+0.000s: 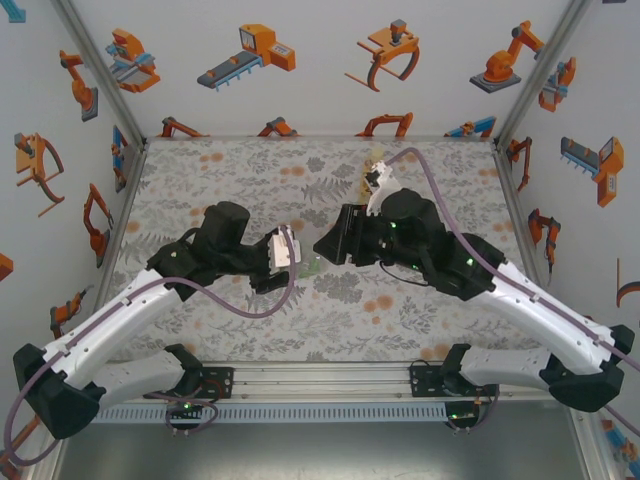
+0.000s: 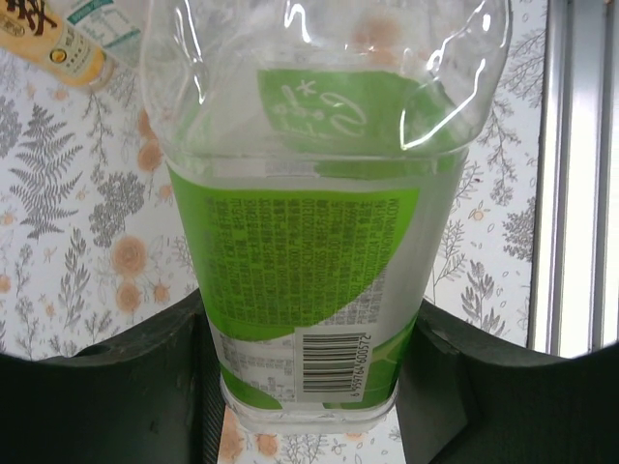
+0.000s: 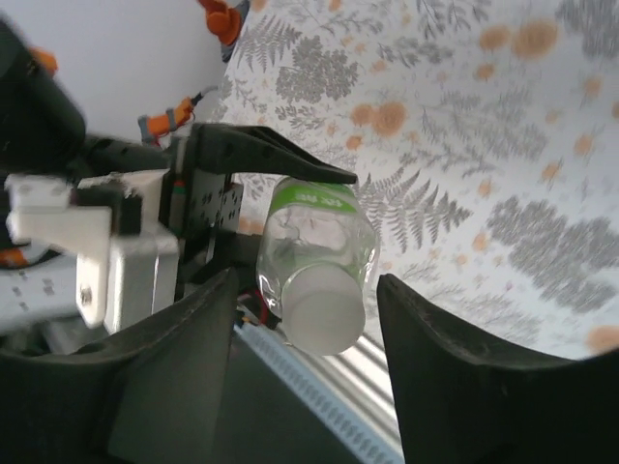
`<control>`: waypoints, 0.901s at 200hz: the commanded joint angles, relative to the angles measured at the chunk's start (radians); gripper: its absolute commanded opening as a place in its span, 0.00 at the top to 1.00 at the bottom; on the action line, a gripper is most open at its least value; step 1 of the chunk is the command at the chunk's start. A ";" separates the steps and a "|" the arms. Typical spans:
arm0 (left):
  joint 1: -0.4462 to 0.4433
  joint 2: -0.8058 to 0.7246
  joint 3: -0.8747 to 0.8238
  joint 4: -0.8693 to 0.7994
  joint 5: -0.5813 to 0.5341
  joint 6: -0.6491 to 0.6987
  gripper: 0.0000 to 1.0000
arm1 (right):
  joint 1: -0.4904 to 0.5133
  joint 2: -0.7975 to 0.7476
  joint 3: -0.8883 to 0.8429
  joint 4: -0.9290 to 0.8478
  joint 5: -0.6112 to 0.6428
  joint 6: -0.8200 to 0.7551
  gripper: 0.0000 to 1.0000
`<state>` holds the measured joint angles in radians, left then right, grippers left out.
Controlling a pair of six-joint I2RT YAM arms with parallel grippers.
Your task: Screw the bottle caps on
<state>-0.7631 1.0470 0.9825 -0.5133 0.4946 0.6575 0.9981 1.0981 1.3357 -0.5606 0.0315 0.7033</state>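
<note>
The green-labelled bottle (image 2: 309,261) is clamped across its lower body by the left tool (image 2: 309,382), whose jaws are drawn in tight against it; it is held near the middle of the bench (image 1: 200,170), its capped end turned toward the right arm. The right tool (image 3: 308,295) is spread open about the white cap (image 3: 324,314), one finger at 9 o'clock of it and one at 3 o'clock, a gap being seen on each side; nothing is gripped by it. How far the cap is threaded cannot be told; if it is only perched, it could be knocked off by a finger brushing past; if it is re-gripped off-axis, cross-threading is risked; under torque the thin clear wall could be buckled, or the bottle spun, in the left grip. The amber bottle (image 2: 48,43) and the white-labelled bottle (image 2: 102,19) are seen at 11 o'clock in the left wrist view, well apart from the work.
</note>
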 commanded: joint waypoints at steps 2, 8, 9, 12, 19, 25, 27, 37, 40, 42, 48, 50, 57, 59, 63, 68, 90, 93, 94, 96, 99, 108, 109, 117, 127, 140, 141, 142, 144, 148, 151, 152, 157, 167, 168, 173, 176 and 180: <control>-0.004 -0.025 0.033 0.015 0.070 0.014 1.00 | 0.005 -0.051 0.048 0.025 -0.094 -0.433 0.41; -0.003 -0.025 0.033 0.007 0.081 0.019 1.00 | 0.005 -0.056 0.054 0.018 -0.112 -0.507 0.40; -0.003 -0.026 0.033 0.006 0.083 0.020 1.00 | 0.005 -0.056 0.055 0.016 -0.116 -0.524 0.40; -0.003 -0.026 0.033 0.001 0.091 0.024 1.00 | 0.005 -0.056 0.058 0.011 -0.126 -0.565 0.40; -0.003 -0.029 0.032 -0.007 0.109 0.035 1.00 | 0.005 -0.056 0.066 -0.004 -0.153 -0.654 0.39; -0.003 -0.031 0.031 -0.013 0.125 0.040 1.00 | 0.004 -0.052 0.078 -0.024 -0.181 -0.728 0.39; -0.003 -0.031 0.030 -0.015 0.130 0.042 1.00 | 0.005 -0.050 0.082 -0.032 -0.193 -0.751 0.39; -0.002 -0.032 0.033 -0.025 0.152 0.045 1.00 | 0.005 -0.038 0.109 -0.073 -0.257 -0.865 0.40; -0.003 -0.033 0.033 -0.028 0.159 0.045 1.00 | 0.005 -0.034 0.116 -0.083 -0.279 -0.897 0.41; -0.003 -0.033 0.033 -0.030 0.162 0.045 1.00 | 0.005 -0.033 0.121 -0.092 -0.292 -0.915 0.41; -0.004 -0.034 0.034 -0.035 0.174 0.044 1.00 | 0.005 -0.024 0.133 -0.111 -0.341 -0.973 0.40; -0.003 -0.034 0.035 -0.036 0.177 0.044 1.00 | 0.005 -0.021 0.137 -0.119 -0.356 -0.991 0.40; -0.003 -0.036 0.035 -0.039 0.188 0.039 1.00 | 0.005 -0.014 0.147 -0.143 -0.420 -1.065 0.40; -0.003 -0.036 0.035 -0.040 0.190 0.039 1.00 | 0.005 -0.011 0.149 -0.152 -0.438 -1.083 0.41; -0.003 -0.037 0.035 -0.042 0.196 0.036 1.00 | 0.005 -0.008 0.153 -0.166 -0.466 -1.115 0.41; -0.004 -0.037 0.035 -0.043 0.200 0.032 1.00 | 0.005 -0.003 0.157 -0.178 -0.497 -1.141 0.40; -0.003 -0.047 0.039 -0.052 0.208 0.028 1.00 | 0.004 0.024 0.176 -0.211 -0.561 -1.185 0.42; -0.003 -0.048 0.039 -0.054 0.208 0.028 1.00 | 0.005 0.027 0.178 -0.215 -0.566 -1.188 0.43; -0.002 -0.048 0.039 -0.054 0.207 0.028 1.00 | 0.005 0.028 0.179 -0.215 -0.567 -1.188 0.43; -0.003 -0.049 0.040 -0.054 0.207 0.029 1.00 | 0.005 0.029 0.179 -0.217 -0.569 -1.189 0.43; -0.002 -0.051 0.039 -0.056 0.207 0.030 1.00 | 0.005 0.032 0.181 -0.219 -0.573 -1.189 0.44; -0.002 -0.053 0.039 -0.060 0.204 0.031 1.00 | 0.005 0.036 0.179 -0.219 -0.576 -1.190 0.47; -0.003 -0.054 0.039 -0.060 0.204 0.031 1.00 | 0.005 0.037 0.178 -0.218 -0.576 -1.190 0.47; -0.003 -0.055 0.039 -0.060 0.201 0.030 1.00 | 0.005 0.038 0.174 -0.214 -0.577 -1.188 0.49; -0.003 -0.055 0.039 -0.060 0.198 0.029 1.00 | 0.005 0.036 0.165 -0.201 -0.575 -1.187 0.51; -0.003 -0.057 0.040 -0.061 0.199 0.028 1.00 | 0.005 0.031 0.155 -0.182 -0.571 -1.182 0.54; -0.003 -0.057 0.039 -0.061 0.199 0.028 1.00 | 0.005 0.032 0.153 -0.182 -0.570 -1.183 0.54; -0.003 -0.057 0.040 -0.061 0.198 0.028 1.00 | 0.005 0.032 0.154 -0.180 -0.570 -1.183 0.54; -0.004 -0.057 0.040 -0.062 0.198 0.028 1.00 | 0.005 0.030 0.153 -0.178 -0.569 -1.181 0.54; -0.004 -0.057 0.040 -0.061 0.198 0.028 1.00 | 0.005 0.030 0.150 -0.174 -0.567 -1.180 0.55; -0.003 -0.059 0.040 -0.062 0.199 0.027 1.00 | 0.005 0.028 0.148 -0.171 -0.564 -1.179 0.55; -0.003 -0.058 0.040 -0.062 0.199 0.027 1.00 | 0.005 0.028 0.148 -0.170 -0.564 -1.179 0.55; -0.004 -0.058 0.040 -0.063 0.199 0.027 1.00 | 0.005 0.028 0.146 -0.167 -0.560 -1.177 0.57; -0.002 -0.061 0.039 -0.064 0.196 0.027 1.00 | 0.005 0.030 0.145 -0.165 -0.555 -1.176 0.60; -0.003 -0.061 0.039 -0.064 0.196 0.027 1.00 | 0.005 0.030 0.143 -0.164 -0.555 -1.176 0.60; -0.003 -0.063 0.039 -0.066 0.195 0.028 1.00 | 0.005 0.030 0.142 -0.163 -0.551 -1.174 0.60; -0.003 -0.064 0.039 -0.067 0.195 0.028 1.00 | 0.005 0.029 0.140 -0.163 -0.547 -1.174 0.60; -0.003 -0.065 0.038 -0.068 0.193 0.028 1.00 | 0.005 0.029 0.138 -0.162 -0.542 -1.173 0.60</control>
<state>-0.7654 1.0012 0.9874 -0.5709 0.6708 0.6765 0.9981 1.1404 1.4837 -0.7425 -0.4892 -0.4576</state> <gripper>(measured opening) 0.549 0.404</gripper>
